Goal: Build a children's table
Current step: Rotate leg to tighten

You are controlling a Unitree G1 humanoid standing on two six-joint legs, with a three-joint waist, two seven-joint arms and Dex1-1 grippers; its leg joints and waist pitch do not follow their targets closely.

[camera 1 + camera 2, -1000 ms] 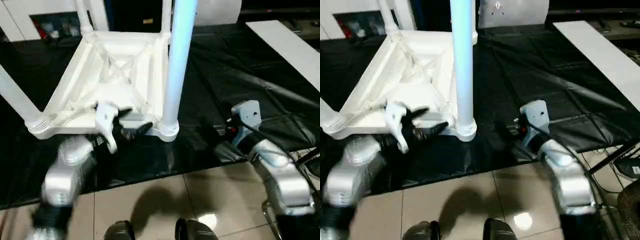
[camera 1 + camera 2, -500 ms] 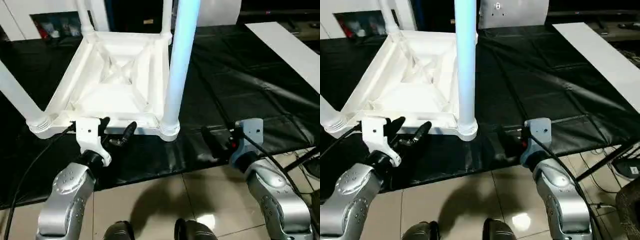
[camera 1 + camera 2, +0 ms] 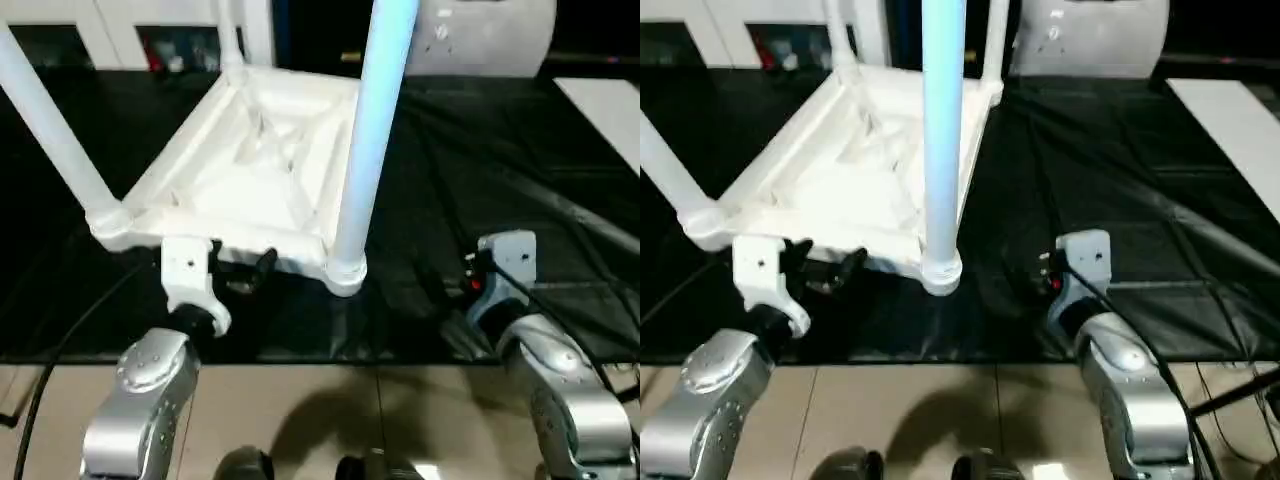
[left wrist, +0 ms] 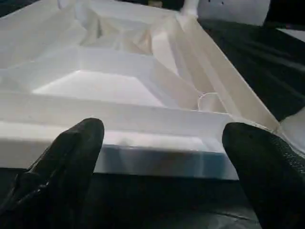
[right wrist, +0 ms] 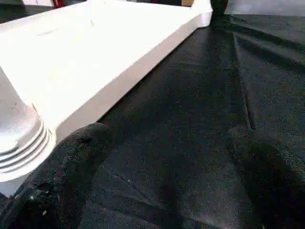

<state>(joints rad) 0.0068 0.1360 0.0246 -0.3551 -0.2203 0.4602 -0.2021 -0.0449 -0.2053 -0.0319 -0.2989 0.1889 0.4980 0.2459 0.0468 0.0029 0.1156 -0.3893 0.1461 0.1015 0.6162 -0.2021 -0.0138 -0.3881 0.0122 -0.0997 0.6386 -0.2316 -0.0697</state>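
Our left gripper sits in the lower left of the head view with its 2 black fingers spread wide and holding nothing, pointed at the near rim of the children's table and just short of it; in the left wrist view that white rim runs across between the fingertips. Our right gripper sits at the lower right, jaws also wide and empty, over the black sheet-covered workbench and just beside the table's near right corner, whose ribbed socket shows close by in the right wrist view. Outward from the hands, the table lies upside down in the upper left and centre of the frame, ribbed underside facing up. We count 4 legs standing up from its corners: the near right leg rising in the centre, the near left leg slanting toward the upper left, and 2 far legs at the top edge. We judge the build almost done: all 4 legs look seated, though how firmly we cannot tell, and what seems left is turning the table upright.
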